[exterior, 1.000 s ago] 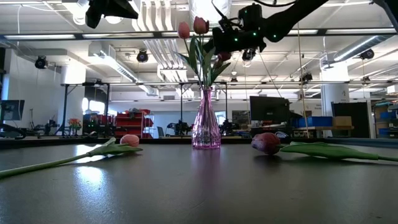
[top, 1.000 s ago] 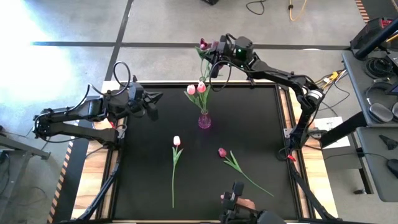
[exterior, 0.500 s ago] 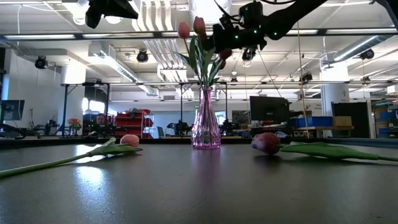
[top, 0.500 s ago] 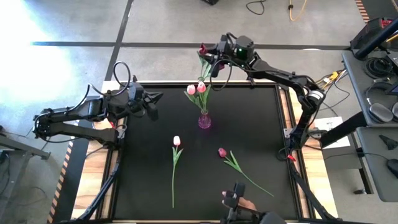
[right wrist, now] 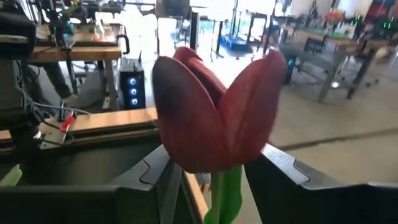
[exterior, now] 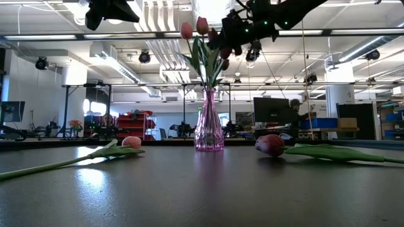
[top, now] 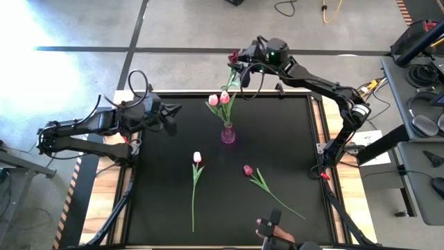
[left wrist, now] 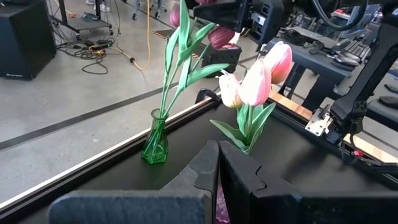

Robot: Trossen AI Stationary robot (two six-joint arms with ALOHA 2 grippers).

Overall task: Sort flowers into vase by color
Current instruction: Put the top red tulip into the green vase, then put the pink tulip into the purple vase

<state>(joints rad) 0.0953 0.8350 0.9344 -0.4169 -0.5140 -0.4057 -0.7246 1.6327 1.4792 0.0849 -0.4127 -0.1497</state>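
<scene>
A pink vase (top: 227,134) mid-table holds two light pink flowers (top: 218,99). Behind it, at the table's far edge, a green vase (left wrist: 154,144) holds dark maroon flowers (left wrist: 219,36). My right gripper (right wrist: 214,171) is open high above the green vase. Its fingers stand on either side of one maroon head (right wrist: 211,118) and its stem, apart from both. A whitish-pink tulip (top: 197,157) and a maroon tulip (top: 248,169) lie flat on the table. My left gripper (top: 175,110) waits shut at the far left.
The two loose tulips' stems run toward the near edge, one (top: 193,201) straight, the other (top: 281,203) slanting right. A person's hand (top: 272,229) shows at the table's near edge. Black table (top: 159,180) lies bare left of the flowers.
My right gripper has opened and let go of the maroon tulip, which stays upright in the green vase. The gripper has risen a little and shifted slightly toward the table's right.
</scene>
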